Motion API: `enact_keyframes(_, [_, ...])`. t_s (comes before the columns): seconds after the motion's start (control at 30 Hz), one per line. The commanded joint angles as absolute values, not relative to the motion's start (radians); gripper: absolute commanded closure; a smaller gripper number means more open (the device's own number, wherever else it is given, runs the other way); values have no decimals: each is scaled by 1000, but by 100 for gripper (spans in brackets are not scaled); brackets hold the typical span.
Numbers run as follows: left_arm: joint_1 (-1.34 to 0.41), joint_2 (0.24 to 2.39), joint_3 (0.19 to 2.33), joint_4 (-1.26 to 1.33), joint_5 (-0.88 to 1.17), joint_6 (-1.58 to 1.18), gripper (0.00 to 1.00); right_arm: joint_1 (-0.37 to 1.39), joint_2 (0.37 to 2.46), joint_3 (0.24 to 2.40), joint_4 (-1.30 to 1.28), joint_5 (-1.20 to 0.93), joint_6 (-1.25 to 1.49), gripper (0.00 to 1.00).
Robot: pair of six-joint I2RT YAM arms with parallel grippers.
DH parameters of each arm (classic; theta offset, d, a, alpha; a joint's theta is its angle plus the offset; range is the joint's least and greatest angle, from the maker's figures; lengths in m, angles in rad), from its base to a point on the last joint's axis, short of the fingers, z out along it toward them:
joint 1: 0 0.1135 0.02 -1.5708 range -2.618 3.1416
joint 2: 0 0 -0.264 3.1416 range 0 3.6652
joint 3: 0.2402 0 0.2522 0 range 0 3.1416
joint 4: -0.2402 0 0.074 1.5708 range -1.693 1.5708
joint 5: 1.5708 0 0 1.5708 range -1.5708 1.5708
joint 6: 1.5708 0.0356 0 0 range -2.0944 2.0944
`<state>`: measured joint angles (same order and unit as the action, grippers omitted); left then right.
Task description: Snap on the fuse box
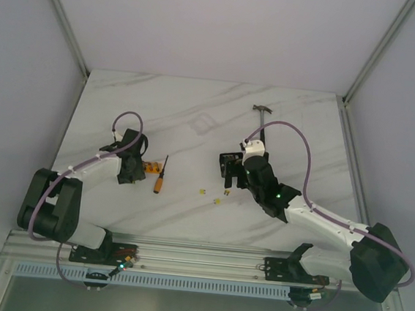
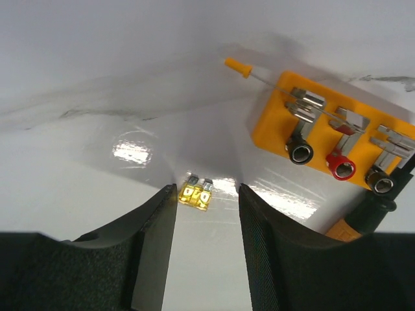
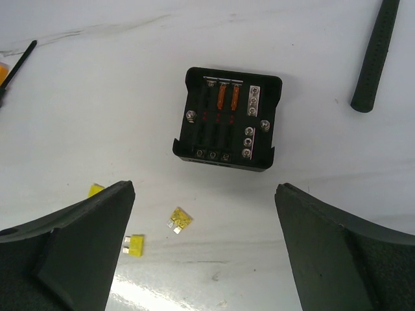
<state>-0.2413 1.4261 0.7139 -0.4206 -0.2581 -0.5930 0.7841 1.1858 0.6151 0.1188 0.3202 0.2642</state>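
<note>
Marble table (image 1: pixel 198 96); right tool (image 3: pixel 204 194) wide open, empty.

- Bright, even overhead light left the bench (image 1: pixel 198 103) pale and faintly lilac in the top view.
- White glare patches sat on the glossy bench left and right of the yellow fuse (image 2: pixel 196 193).
- The fuse box (image 3: pixel 227 120) was sharp, its shadow faint and soft.
- The fingers (image 3: pixel 78 240) of the right end effector (image 3: pixel 204 194) were dark and slightly blurred.
- The top view was coarse and grainy.
</note>
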Motion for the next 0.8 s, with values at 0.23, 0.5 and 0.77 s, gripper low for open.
enact_keyframes(0.23, [-241, 1441, 698, -454, -81, -558, 50, 779, 1189, 606, 132, 354, 265, 2])
enact_keyframes(0.5, [-245, 1426, 694, -460, -147, -593, 53, 778, 1208, 613, 132, 350, 267, 2])
enact_keyframes(0.77, [-247, 1493, 743, -464, -172, -534, 46, 778, 1211, 614, 133, 350, 267, 2])
